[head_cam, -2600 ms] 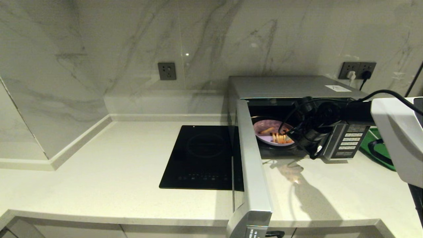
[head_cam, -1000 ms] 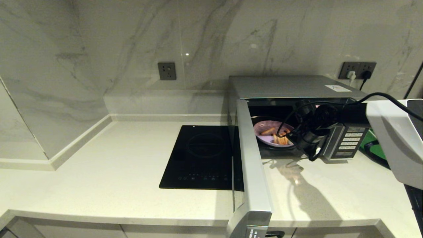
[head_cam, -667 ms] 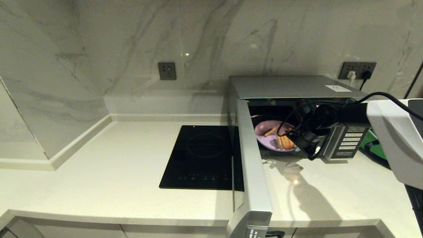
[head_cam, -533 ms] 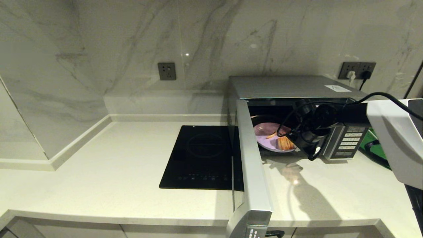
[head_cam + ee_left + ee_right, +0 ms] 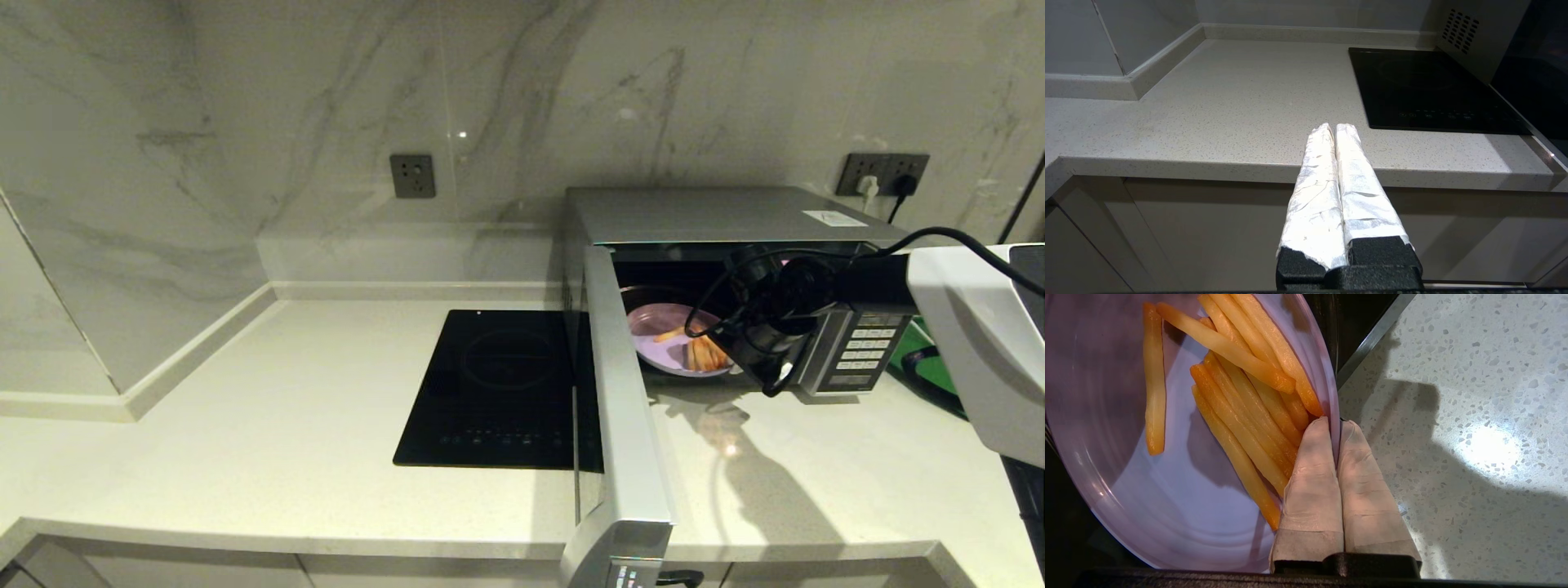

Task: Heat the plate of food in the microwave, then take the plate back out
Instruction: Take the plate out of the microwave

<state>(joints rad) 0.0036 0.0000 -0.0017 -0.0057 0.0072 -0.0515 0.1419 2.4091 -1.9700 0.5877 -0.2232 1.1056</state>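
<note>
Microwave (image 5: pixel 718 214) stands on the pale speckled tabletop (image 5: pixel 286 425), toward the right, back against the marble wall. Its door (image 5: pixel 624 425) is swung fully open toward the robot, edge-on in the head view, reaching to the tabletop's front edge and standing as a wall between the black cooktop (image 5: pixel 498 388) and the bare strip in front of the cavity.

Plate of food (image 5: pixel 665 347) sits at the cavity mouth, its near rim at the front sill. Fries are bunched on the side nearest the right tool (image 5: pixel 1337 426).

Right tool: fingers pinched together on the plate's rim, one padded finger (image 5: pixel 1312 477) inside on the plate surface against the fries, the other outside below the rim (seen plainly in the right wrist view). The arm comes in from the right, crossing in front of the keypad panel (image 5: pixel 864 347).

Open room: the tabletop directly in front of the cavity lies bare, lit by a bright reflection, bounded by the door on one side; a green tray (image 5: pixel 931 367) shows partly behind the right arm.

Left tool (image 5: pixel 1335 128): fingers pressed together, holding nothing, parked above and in front of the tabletop's front edge, left of the cooktop.
</note>
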